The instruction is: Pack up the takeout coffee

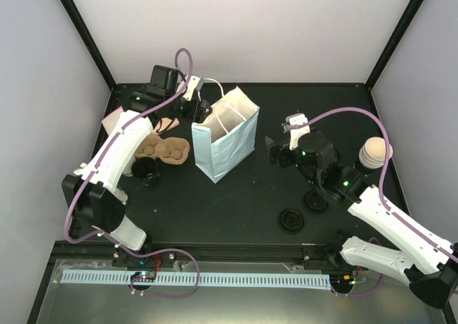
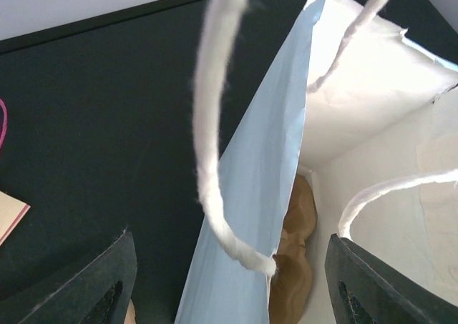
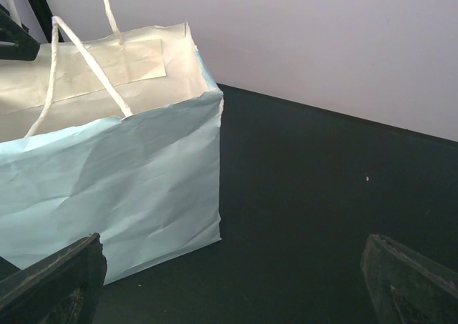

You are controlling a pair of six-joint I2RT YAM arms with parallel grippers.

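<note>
A light blue paper bag (image 1: pixel 225 134) with white rope handles stands open mid-table. My left gripper (image 1: pixel 195 104) hangs over its rear left rim, open; in the left wrist view the gripper (image 2: pixel 230 270) straddles the blue bag wall (image 2: pixel 250 217) and a rope handle (image 2: pixel 211 159), touching neither. A brown moulded shape (image 2: pixel 295 252) shows low beyond that wall. A brown cup carrier (image 1: pixel 163 149) lies left of the bag, with a black cup (image 1: pixel 145 170) just in front of it. My right gripper (image 1: pixel 275 151) is open and empty, right of the bag (image 3: pixel 122 188).
Two black lids (image 1: pixel 291 219) (image 1: pixel 315 199) lie on the table near the right arm. A beige stack of cups (image 1: pixel 375 152) stands at the right wall. Tan sleeves (image 1: pixel 168 125) lie behind the carrier. Black frame posts border the table.
</note>
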